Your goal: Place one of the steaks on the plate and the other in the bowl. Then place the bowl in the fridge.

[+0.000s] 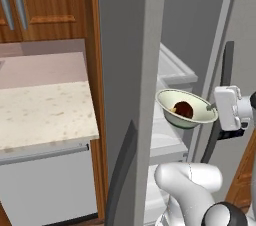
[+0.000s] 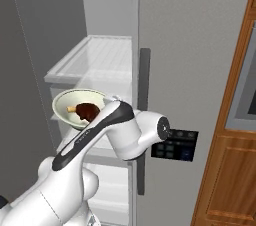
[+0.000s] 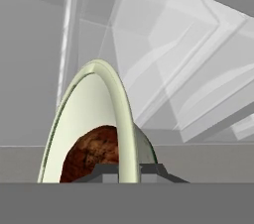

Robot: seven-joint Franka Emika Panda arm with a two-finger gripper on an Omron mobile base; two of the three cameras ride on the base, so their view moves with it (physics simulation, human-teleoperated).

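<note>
Nearly done: the gripper [image 3: 129, 171] is clamped on the bowl's [image 1: 192, 114] rim at its 3 o'clock in the left base view, holding it with the brown steak [image 1: 183, 109] inside, midair before the open fridge's [image 2: 195, 45] shelf [image 2: 95, 60]. Setting it down remains.

This is a home kitchen, rendered rather than filmed. A tall grey fridge [image 2: 190, 45] stands with one door open, showing pale shelves [image 2: 95, 62] inside, a dark vertical bar handle [image 2: 144, 120] and a small black control panel [image 2: 175, 145] on its shut door. Beside it runs a speckled cream surface [image 1: 45, 112] over a white appliance front [image 1: 47, 182] (likely a dishwasher), with warm wooden cabinets [image 1: 45, 0] above and wooden cabinetry [image 2: 230, 170] framing a built-in oven's edge.
</note>
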